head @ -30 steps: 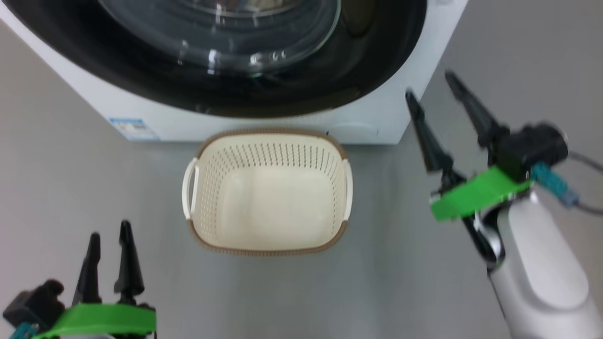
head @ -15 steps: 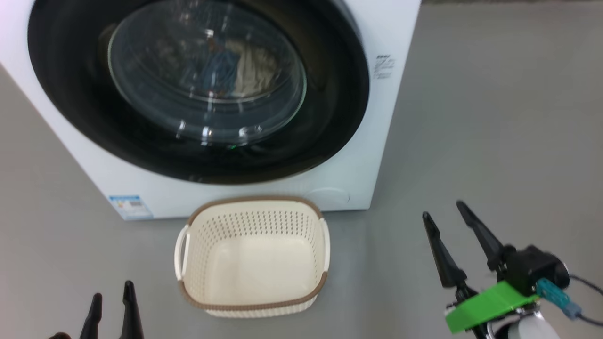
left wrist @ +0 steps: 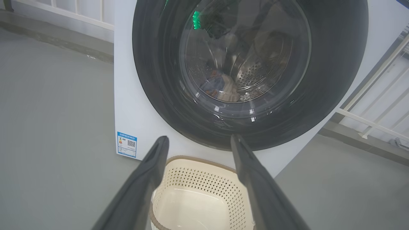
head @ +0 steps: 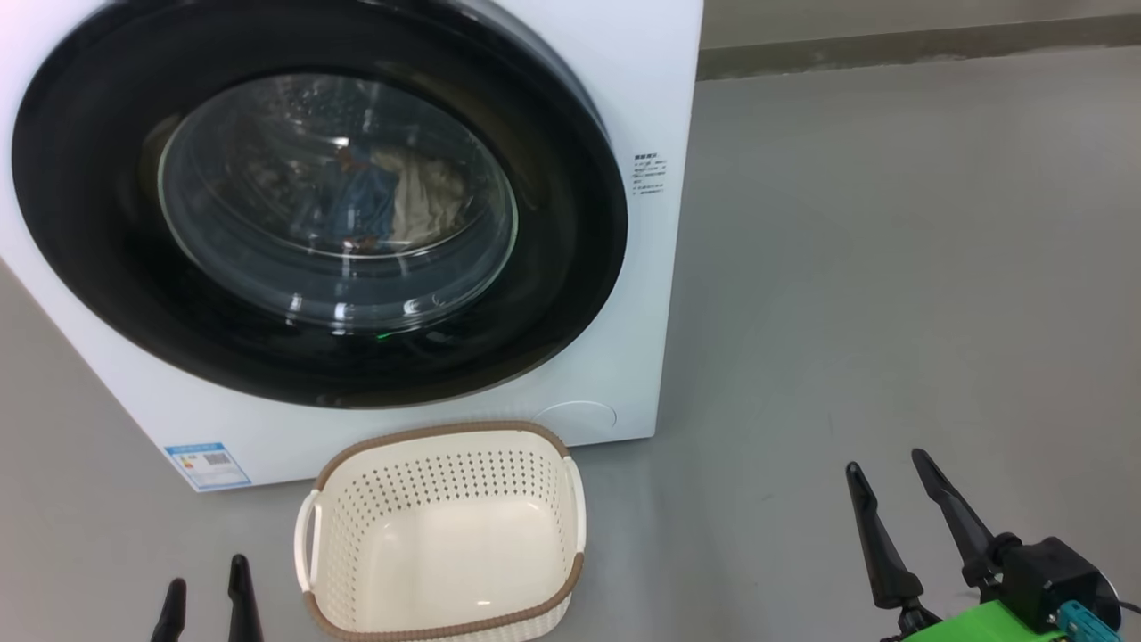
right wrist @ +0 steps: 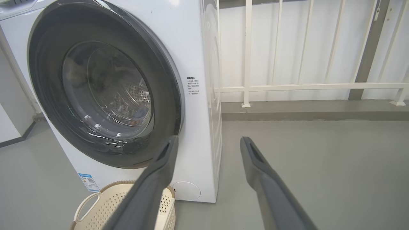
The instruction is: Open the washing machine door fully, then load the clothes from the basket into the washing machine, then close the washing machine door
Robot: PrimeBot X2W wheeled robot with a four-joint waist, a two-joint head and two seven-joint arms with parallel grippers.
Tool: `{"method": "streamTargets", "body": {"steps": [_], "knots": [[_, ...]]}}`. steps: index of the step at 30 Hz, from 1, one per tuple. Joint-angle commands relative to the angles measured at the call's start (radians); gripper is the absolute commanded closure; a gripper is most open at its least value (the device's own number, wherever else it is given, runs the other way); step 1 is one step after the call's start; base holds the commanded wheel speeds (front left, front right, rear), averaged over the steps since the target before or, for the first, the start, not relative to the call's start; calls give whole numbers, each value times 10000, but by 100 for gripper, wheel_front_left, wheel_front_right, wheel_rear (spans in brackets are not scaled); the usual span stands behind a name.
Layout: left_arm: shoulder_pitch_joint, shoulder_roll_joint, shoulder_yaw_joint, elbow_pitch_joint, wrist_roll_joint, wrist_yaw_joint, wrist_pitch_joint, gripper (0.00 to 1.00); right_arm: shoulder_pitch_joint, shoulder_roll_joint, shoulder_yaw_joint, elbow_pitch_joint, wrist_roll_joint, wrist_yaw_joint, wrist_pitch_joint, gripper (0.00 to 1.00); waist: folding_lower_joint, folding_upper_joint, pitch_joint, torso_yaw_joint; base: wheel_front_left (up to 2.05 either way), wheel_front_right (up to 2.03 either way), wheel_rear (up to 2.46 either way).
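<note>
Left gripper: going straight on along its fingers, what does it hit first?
Left gripper would likely meet the door, low on its black rim, passing over the basket; depth unclear.

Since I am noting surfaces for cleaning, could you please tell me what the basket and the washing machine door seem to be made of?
The basket looks like matte cream moulded plastic, given its regular holes; its brown rim looks woven, probably plastic too. The washing machine door appears glossy black plastic, showing reflections, around a clear bulging window, likely glass.
</note>
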Motion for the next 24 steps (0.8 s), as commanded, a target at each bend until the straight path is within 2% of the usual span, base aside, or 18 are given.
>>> {"method": "streamTargets", "body": {"steps": [1,11,24], "knots": [[-67,133,385,-295,75,121,-67,0,-17,-42,109,-288,-78,-59,-46,0,0,0,-110,-87,0,0,0],[190,133,426,-357,182,258,-67,0,-9,-285,-249,-29,-82,-59,-46,0,0,0,-334,-109,0,0,0],[331,133,384,-416,268,332,-67,0,-275,-411,-315,369,-49,-59,-46,0,0,0,-378,262,0,0,0]]}}
